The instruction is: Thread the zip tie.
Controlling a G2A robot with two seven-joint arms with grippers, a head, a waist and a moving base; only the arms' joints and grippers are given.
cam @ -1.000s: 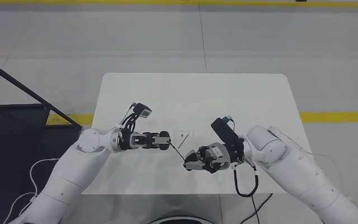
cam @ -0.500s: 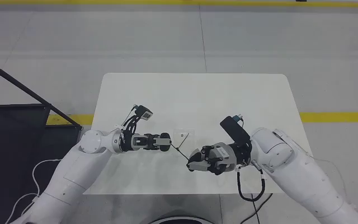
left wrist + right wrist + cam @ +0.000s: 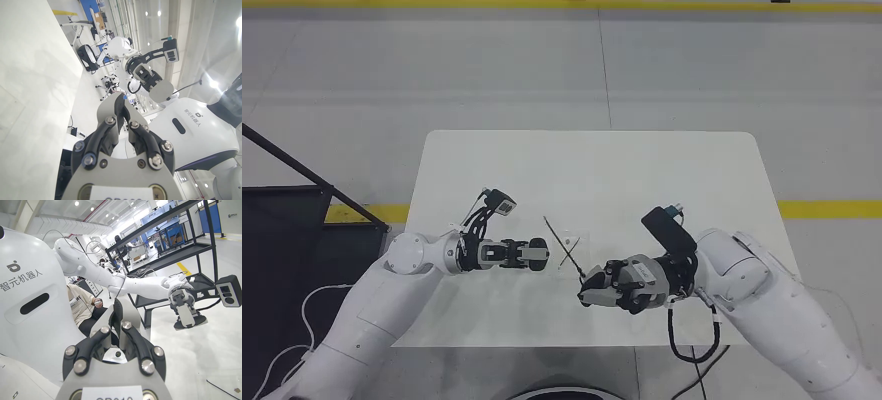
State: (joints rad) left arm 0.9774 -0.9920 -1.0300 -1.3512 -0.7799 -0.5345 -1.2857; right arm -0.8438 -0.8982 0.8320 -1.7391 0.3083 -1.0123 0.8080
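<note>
**Zip tie in one gripper, no loop made**

Right gripper [image 3: 587, 293] is over the table [image 3: 662, 170] near its front edge. Its fingers are pinched on one end of the zip tie [image 3: 564, 247]. The strap runs straight out from the fingertips, up and away from the robot, clear of the table surface. In the left wrist view a small block, likely the head, shows at the free far end.

Left gripper [image 3: 542, 253] hangs just beside the strap at about mid-length, apart from it. Fingers pressed close together; nothing visible between them.

Progress, as judged: early.
- Done: tie lifted and held firmly at one end.
- Not done: strap is unbent, no loop, neither end meets the other.
- Left to do: the left gripper must take the free end, the strap must be curved round, and the tail fed through the head's slot.

Strap looks thin and springy, so alignment at the slot is likely to be fiddly.
</note>
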